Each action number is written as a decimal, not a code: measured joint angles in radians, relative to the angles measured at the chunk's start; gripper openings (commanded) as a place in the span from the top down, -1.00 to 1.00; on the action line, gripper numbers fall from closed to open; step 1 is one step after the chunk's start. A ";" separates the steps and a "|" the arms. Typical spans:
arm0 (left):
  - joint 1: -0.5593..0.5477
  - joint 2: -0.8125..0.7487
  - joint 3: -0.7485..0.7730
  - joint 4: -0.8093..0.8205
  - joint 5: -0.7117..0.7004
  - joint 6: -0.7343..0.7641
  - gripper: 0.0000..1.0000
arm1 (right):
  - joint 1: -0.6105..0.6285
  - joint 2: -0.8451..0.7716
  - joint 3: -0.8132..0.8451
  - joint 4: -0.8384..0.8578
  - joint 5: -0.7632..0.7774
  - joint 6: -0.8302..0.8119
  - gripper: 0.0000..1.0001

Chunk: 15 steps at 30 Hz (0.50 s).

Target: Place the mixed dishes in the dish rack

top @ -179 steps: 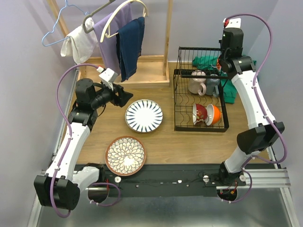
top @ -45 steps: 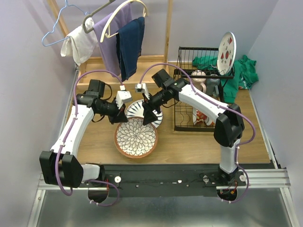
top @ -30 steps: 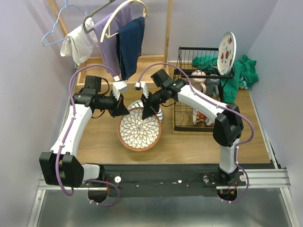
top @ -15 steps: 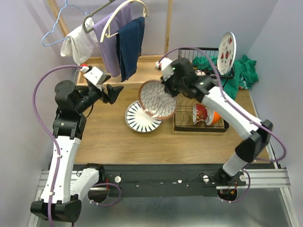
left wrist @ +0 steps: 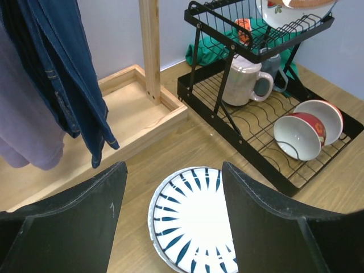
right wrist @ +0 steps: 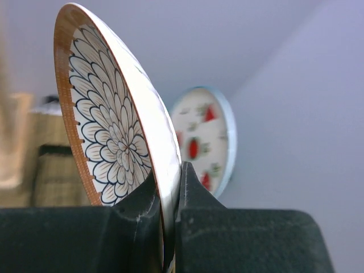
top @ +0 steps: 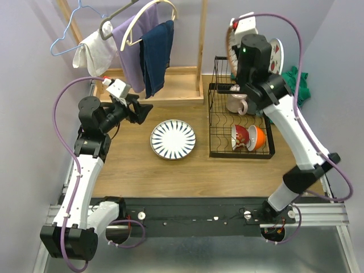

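Observation:
My right gripper (top: 234, 41) is shut on the rim of a brown-rimmed plate with a white flower pattern (right wrist: 108, 142). It holds the plate on edge, high over the back of the black wire dish rack (top: 242, 116). The red-fruit plate (right wrist: 205, 142) stands upright in the rack's top tier just behind it. The pale mug (left wrist: 242, 85) and the red bowl (left wrist: 296, 136) and orange bowl (top: 257, 136) sit in the lower tier. The blue-striped plate (top: 173, 139) lies flat on the table. My left gripper (top: 139, 111) is open and empty, above and left of that plate (left wrist: 193, 219).
A wooden clothes stand (top: 200, 51) with hangers, a purple cloth and dark jeans (top: 156, 54) is at the back left; its base tray (left wrist: 131, 114) lies next to the rack. A green cloth (top: 296, 79) is bunched behind the rack.
The right arm has taken the flower plate from between the two grippers and swung it up and right, above the rack. The left arm has let go and pulled back left.

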 measured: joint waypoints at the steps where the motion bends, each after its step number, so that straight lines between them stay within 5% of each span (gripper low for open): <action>1: -0.001 -0.003 -0.005 0.013 0.000 -0.007 -0.52 | -0.013 0.035 0.032 0.040 0.069 -0.036 0.99; 6: -0.008 -0.026 -0.031 0.038 0.000 -0.021 -0.52 | -0.097 0.204 0.208 0.075 0.238 -0.112 0.99; 15: -0.008 -0.061 -0.070 0.047 0.000 -0.021 -0.52 | -0.217 0.281 0.247 -0.012 0.264 -0.145 0.99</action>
